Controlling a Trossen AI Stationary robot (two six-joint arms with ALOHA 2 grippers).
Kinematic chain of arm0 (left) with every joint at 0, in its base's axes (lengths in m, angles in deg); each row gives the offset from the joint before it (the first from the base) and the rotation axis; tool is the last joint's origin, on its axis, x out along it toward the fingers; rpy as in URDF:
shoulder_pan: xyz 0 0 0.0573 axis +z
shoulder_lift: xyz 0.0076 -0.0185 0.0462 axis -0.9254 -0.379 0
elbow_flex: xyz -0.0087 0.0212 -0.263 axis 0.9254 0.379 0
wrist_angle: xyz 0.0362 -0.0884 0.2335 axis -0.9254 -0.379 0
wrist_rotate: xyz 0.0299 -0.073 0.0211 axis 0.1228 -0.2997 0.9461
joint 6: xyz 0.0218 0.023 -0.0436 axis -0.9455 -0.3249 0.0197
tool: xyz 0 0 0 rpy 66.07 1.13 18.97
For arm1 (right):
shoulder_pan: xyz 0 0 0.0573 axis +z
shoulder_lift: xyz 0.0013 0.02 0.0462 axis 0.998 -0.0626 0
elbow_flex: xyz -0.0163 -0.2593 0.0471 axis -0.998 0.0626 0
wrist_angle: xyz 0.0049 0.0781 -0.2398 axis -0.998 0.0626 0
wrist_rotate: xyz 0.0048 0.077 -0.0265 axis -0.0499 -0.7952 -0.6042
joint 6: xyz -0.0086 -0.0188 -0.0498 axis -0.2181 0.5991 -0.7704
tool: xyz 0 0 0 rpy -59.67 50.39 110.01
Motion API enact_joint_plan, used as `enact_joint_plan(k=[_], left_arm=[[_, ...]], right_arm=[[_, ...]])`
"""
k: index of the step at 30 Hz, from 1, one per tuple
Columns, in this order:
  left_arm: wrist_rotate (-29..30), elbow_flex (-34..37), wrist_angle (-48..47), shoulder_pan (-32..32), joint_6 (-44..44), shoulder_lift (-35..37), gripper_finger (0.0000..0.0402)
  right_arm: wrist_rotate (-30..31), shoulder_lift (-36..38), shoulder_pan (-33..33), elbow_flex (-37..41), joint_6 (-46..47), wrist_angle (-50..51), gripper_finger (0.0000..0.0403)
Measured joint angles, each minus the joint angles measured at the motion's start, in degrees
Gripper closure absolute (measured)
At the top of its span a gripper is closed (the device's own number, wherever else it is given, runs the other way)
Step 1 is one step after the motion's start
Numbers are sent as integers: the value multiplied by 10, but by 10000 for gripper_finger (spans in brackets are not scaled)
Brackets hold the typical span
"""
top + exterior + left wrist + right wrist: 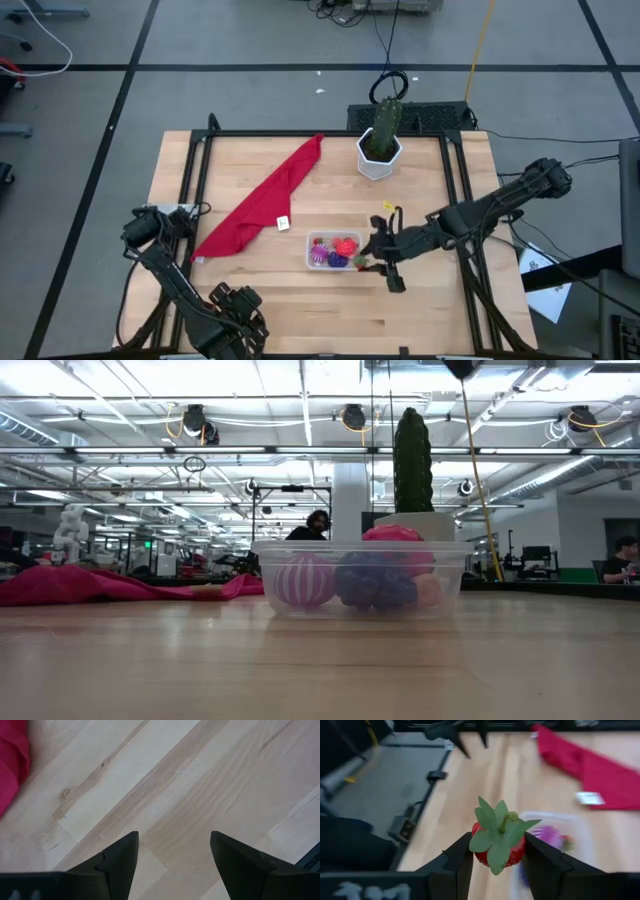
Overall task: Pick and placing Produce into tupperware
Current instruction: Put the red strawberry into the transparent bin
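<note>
The clear tupperware (331,251) stands on the table near its front middle. It holds a pink striped ball (305,580), a purple bunch (375,582) and a red piece (395,535). My right gripper (368,262) is at the container's right end, shut on a toy strawberry (497,845) with green leaves. The container (560,837) shows just beyond it in the right wrist view. My left gripper (172,857) is open and empty over bare wood at the table's front left (235,300). My right gripper pinches the strawberry's red body (479,856) between its two fingers, one on each side. The leafy cap (497,832) points back toward the wrist. The fingers come from the table's right side, slanting down. The strawberry is held off the table.
A long red cloth (265,198) lies across the table's left half, with a white tag (283,223) at its edge. A white hexagonal pot with a green cactus (381,143) stands at the far edge. Black rails (200,180) run along the table's left and right sides.
</note>
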Motion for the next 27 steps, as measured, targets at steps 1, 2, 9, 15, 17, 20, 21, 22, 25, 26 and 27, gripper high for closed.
enact_joint_plan(k=[1, 2, 9, 15, 17, 20, 21, 22, 25, 26, 27], left_arm=[[0, 0, 0, 0, 0, 0, 149], [0, 0, 0, 0, 0, 0, 149], [1, 0, -2, 1, 1, 0, 149], [4, 0, -3, 1, 1, 0, 149], [5, 0, -3, 1, 1, 0, 148], [6, 0, -3, 1, 1, 0, 149], [6, 0, -3, 1, 1, 0, 148], [6, 0, -3, 1, 3, 0, 149], [6, 0, -3, 1, 3, 0, 148], [6, 0, -3, 1, 3, 0, 149], [6, 0, -3, 1, 3, 0, 149]], right_arm=[[8, -3, -4, -24, -12, 30, 262], [16, -8, -8, -49, -24, 63, 262], [40, -78, -45, -223, -67, 255, 262], [37, -178, -80, -351, -85, 376, 262], [14, -212, -93, -382, -88, 406, 262], [-21, -259, -109, -415, -101, 424, 261], [-30, -273, -114, -423, -106, 430, 261], [-39, -287, -118, -430, -111, 438, 261], [-53, -320, -128, -440, -126, 442, 261], [-54, -328, -131, -440, -132, 442, 261], [-60, -336, -134, -440, -138, 443, 261]])
